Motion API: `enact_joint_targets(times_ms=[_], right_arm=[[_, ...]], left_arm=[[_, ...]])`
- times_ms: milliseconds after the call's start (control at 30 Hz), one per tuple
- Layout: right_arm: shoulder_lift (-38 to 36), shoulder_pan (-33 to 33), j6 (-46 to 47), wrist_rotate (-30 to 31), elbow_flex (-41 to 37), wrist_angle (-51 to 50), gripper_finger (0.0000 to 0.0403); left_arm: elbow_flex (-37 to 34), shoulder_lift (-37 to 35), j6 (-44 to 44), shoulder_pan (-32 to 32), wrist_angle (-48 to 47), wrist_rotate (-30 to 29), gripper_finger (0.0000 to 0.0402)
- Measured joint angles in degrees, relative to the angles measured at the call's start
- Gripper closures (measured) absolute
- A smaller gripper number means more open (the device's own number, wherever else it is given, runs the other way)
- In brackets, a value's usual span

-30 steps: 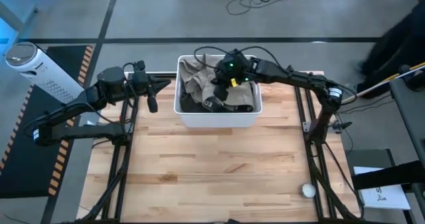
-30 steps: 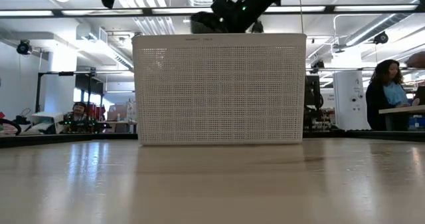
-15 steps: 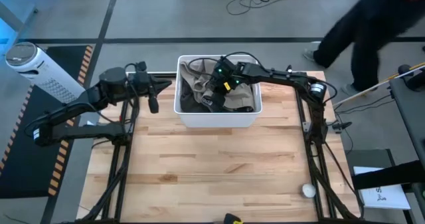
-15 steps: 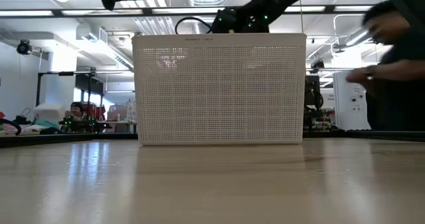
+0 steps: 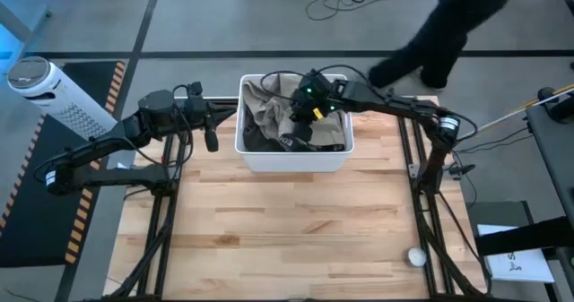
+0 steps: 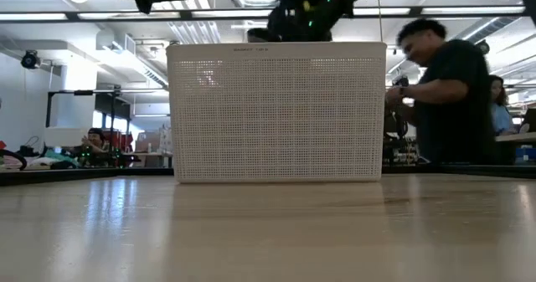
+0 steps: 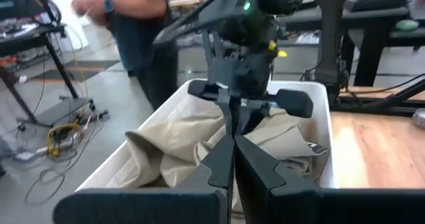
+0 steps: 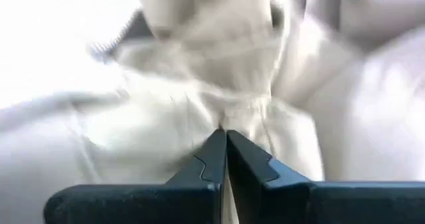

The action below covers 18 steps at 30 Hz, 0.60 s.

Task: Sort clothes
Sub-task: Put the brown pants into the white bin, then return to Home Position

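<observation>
Since half-second ago: person (image 5: 448,24) walked left past far edge. High view: right gripper (image 5: 305,123) down among clothes (image 5: 269,109) in basket (image 5: 296,163). Right wrist view: fingers pinched on beige garment (image 8: 199,84). Left wrist view: left gripper (image 7: 232,159) clenched, empty, left of basket

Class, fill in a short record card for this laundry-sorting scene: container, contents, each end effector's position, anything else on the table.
container: white rectangular plastic basket at the table's far edge
contents: beige-tan fabric garment and black garment, heaped
right end effector: over the basket, fingertips together on beige cloth
left end effector: shut, empty, beside the basket
also: small white ball, near corner of the wooden table
</observation>
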Motion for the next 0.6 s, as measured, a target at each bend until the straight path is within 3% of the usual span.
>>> enact_joint_targets(times_ms=[133, 333, 500, 600], right_arm=[[-4.01, 2.18, -3.82, 3.3, -1.67, 3.6, 0.0403], [-9.84, 3.18, -6.38, 3.52, -7.83, 10.99, 0.0403], [-19.74, 4.18, -8.21, 3.51, -19.68, 19.85, 0.0403], [-28.28, 5.55, -9.0, 3.45, -29.8, 26.45, 0.0403]], left_arm=[[-2.3, -1.65, 0.43, -0.29, 3.59, 1.61, 0.0402], [-11.3, -6.56, 0.63, -0.29, 10.79, 2.95, 0.0402], [-17.46, -12.52, 2.35, -0.49, 11.75, 3.16, 0.0402], [-20.2, -16.4, 3.09, -1.08, 12.25, 6.12, 0.0402]])
